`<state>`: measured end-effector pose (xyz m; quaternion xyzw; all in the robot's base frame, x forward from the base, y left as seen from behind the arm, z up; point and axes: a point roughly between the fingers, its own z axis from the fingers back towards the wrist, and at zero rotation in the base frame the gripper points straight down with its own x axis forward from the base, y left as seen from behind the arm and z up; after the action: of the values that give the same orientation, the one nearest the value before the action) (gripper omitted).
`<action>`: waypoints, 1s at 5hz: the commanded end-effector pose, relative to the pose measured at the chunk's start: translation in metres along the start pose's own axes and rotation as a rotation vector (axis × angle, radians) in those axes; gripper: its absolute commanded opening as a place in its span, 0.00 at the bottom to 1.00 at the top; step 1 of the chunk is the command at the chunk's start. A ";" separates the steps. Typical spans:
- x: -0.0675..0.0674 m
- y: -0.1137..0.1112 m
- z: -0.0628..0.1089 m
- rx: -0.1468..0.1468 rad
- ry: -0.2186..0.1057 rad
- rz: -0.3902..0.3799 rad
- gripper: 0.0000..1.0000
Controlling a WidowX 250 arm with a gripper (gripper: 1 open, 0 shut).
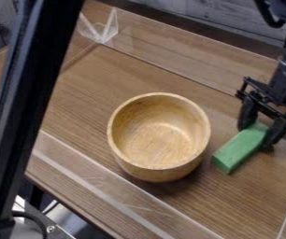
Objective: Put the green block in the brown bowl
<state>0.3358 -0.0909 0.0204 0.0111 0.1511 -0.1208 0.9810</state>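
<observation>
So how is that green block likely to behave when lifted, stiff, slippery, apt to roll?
The green block looks like a rigid bar with flat faces, so it probably won't bend or roll. Its smooth faces might slip between the fingers of the gripper, which sits at one end, so it could tilt.

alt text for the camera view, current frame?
A black robot gripper is shut on the far end of a green block, which lies on a wooden table just right of an empty brown bowl. A dark out-of-focus bar crosses the left foreground.
</observation>
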 end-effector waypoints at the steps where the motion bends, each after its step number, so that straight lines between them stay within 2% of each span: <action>1: -0.003 0.010 0.029 -0.008 -0.088 0.009 0.00; 5: -0.016 0.029 0.037 -0.025 -0.114 0.022 0.00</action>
<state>0.3276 -0.0633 0.0260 -0.0015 0.1502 -0.1074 0.9828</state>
